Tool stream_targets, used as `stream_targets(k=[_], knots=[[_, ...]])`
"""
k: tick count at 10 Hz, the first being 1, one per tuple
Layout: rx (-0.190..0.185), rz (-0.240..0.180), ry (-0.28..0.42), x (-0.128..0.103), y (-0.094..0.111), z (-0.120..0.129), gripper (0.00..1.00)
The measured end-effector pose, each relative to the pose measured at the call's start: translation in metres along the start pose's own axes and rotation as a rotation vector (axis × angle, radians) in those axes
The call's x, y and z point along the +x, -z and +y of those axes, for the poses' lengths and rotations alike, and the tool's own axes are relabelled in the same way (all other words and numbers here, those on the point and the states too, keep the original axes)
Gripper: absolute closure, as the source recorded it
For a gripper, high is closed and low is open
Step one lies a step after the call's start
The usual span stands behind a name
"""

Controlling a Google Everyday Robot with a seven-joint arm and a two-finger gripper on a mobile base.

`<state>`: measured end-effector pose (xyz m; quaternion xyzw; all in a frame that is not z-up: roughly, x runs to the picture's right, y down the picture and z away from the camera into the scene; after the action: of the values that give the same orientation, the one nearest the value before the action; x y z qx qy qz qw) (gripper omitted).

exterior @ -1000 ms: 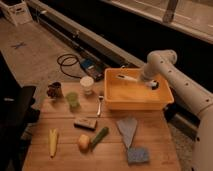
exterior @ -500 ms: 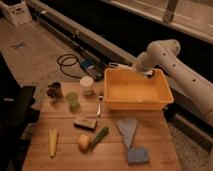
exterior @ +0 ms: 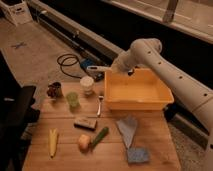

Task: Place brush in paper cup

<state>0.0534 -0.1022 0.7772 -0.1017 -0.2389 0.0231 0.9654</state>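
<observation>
Gripper [exterior: 119, 66] clamped on 1 end of the brush [exterior: 101, 68], up-right of the cup [exterior: 87, 85] — brush aimed cupward, likely for lowering in.

One gripper [exterior: 116, 68], holding one brush [exterior: 100, 68] at the yellow bin's [exterior: 137, 102] far-left corner. Left of bin: one paper cup [exterior: 87, 85], one green cup [exterior: 73, 100], one fork [exterior: 100, 105]. In front: one cloth [exterior: 127, 131], one sponge [exterior: 137, 155].

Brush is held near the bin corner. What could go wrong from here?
1. The gripper holds the brush roughly level. If it is lowered that way, the handle may hit the paper cup and knock it over.
2. The green cup stands close by, so it could be taken for the target.
</observation>
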Motion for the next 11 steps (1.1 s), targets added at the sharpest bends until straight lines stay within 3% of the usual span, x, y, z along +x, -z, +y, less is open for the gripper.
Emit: stream_targets(k=[4,6,9,11], knots=[[-0.002,0.0,0.0,0.001,0.0,0.0,1.0],[-0.004,0.005,0.065,-0.005,-0.005,-0.009,1.0],[-0.034,-0.028,0.195,-0.042,-0.031,-0.017,1.0],[-0.07,-0.074,0.286,-0.072,-0.05,-0.018,1.0]])
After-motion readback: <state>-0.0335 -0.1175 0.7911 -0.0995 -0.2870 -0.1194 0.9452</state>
